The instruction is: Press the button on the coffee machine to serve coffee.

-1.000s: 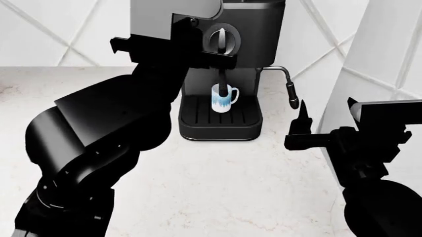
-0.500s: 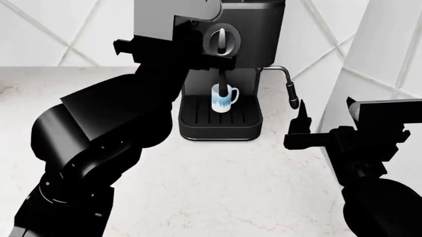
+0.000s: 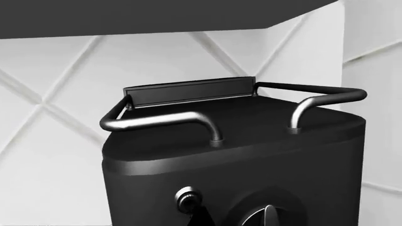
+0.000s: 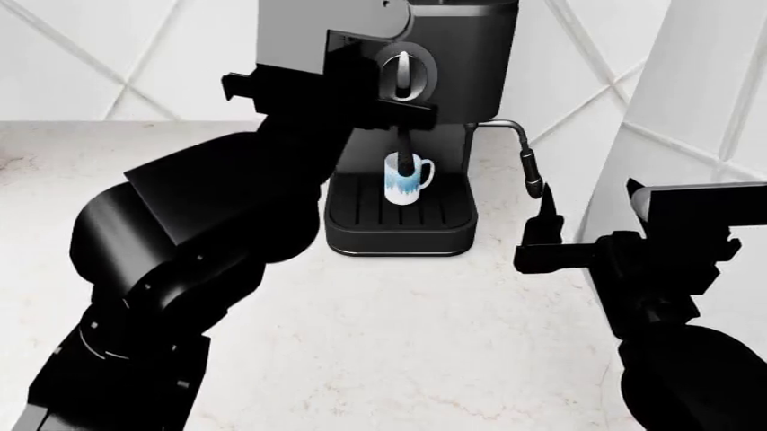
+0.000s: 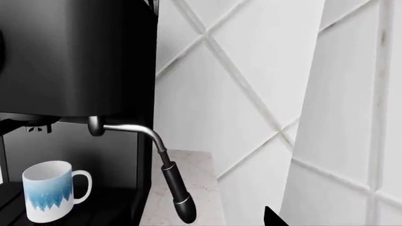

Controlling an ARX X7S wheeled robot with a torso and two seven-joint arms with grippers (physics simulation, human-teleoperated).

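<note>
Head view: bulky black left arm [image 4: 204, 224] hides the left side of the boxy black coffee machine [image 4: 462, 54]; machine's top cut off by frame edge. Left gripper's jaws not visible; only a dark tip shows below the small round silver button [image 3: 187, 198], so jaw state unclear. Round silver dial [image 3: 267, 217] cropped at frame edge. Right gripper [image 4: 547, 215]: two dark fingers show.

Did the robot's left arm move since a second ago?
Yes. In the head view, the left arm crept rightward toward the coffee machine's silver dial, now covering more of the machine's front.
</note>
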